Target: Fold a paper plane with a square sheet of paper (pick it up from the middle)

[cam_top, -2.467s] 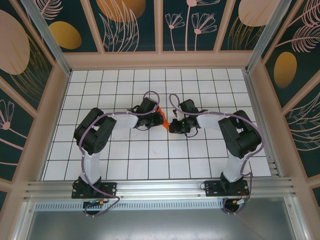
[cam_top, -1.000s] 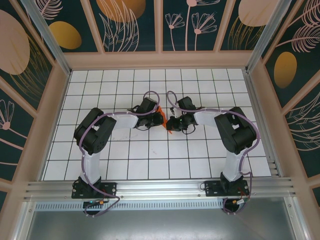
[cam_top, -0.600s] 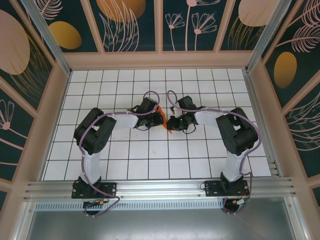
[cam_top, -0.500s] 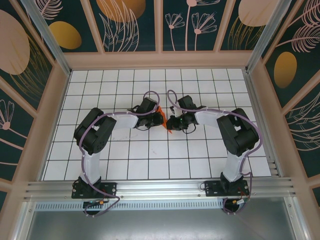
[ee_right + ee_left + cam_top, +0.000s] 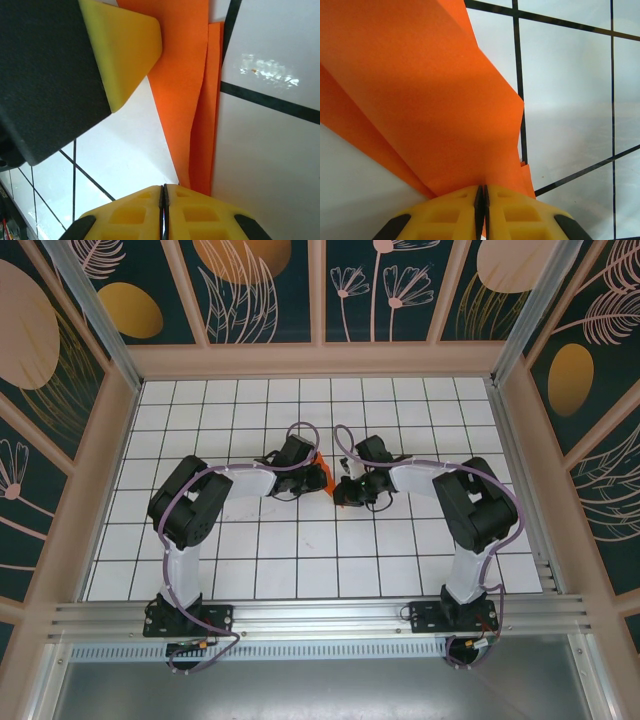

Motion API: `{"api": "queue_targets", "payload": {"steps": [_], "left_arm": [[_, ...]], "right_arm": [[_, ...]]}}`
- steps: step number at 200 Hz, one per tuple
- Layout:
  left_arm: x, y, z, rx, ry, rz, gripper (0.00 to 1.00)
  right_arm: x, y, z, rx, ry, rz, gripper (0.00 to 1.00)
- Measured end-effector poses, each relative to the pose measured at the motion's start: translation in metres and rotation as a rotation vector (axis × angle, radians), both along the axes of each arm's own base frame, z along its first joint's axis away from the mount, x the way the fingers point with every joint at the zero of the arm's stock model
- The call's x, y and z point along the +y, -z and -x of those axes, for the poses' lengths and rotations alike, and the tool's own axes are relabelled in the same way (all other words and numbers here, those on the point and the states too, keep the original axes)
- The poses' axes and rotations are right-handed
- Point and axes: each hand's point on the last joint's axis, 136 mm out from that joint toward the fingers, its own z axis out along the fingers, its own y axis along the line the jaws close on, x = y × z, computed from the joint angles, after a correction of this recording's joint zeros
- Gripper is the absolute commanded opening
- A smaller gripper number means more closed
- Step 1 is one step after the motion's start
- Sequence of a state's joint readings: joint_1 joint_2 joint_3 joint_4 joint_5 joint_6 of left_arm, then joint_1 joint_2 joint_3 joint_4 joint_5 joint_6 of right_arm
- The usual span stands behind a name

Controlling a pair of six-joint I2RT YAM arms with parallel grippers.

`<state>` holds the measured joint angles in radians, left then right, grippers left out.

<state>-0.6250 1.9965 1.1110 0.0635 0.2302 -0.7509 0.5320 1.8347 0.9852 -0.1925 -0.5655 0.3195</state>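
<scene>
1. The orange paper (image 5: 322,478), already folded into several layers, sits at the middle of the white gridded surface (image 5: 250,540). In the top view one arm reaches it from 9 o'clock and the other from 3 o'clock.
2. The left gripper (image 5: 481,192) is fully closed, with the paper pinched between its yellow fingers. In its wrist view the layers fan out from the pinch toward 11 o'clock.
3. The right gripper (image 5: 162,192) is likewise shut but empty, its fingertips against a narrow end of the paper, which runs up toward 12 o'clock in its wrist view. One yellow finger of the left gripper (image 5: 125,55) stands near, at 10 o'clock.
4. The step in hand looks like setting a crease between the two grippers. It would go best with one gripper acting as a fixed anchor while the other moves slowly along the line of the fold.
5. In the right wrist view the two layers do not lie flush, and a thin strip shows past the upper layer on its 3 o'clock side. Squaring these edges before pressing should give a straighter ridge.
6. Thin paper is likely to tear or slip under a sideways tug, so any pull should follow the fold line rather than cross it.
7. The grippers are close together, so short, gentle moves lessen the chance of the fingers knocking each other.
</scene>
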Motion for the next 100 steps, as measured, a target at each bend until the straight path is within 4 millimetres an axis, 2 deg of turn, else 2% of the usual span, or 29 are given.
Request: {"api": "queue_targets", "payload": {"steps": [100], "left_arm": [[0.0, 0.0, 0.0, 0.0, 0.0, 0.0, 0.14]], "right_arm": [[-0.0051, 0.0051, -0.0019, -0.01, 0.015, 0.029, 0.12]]}}
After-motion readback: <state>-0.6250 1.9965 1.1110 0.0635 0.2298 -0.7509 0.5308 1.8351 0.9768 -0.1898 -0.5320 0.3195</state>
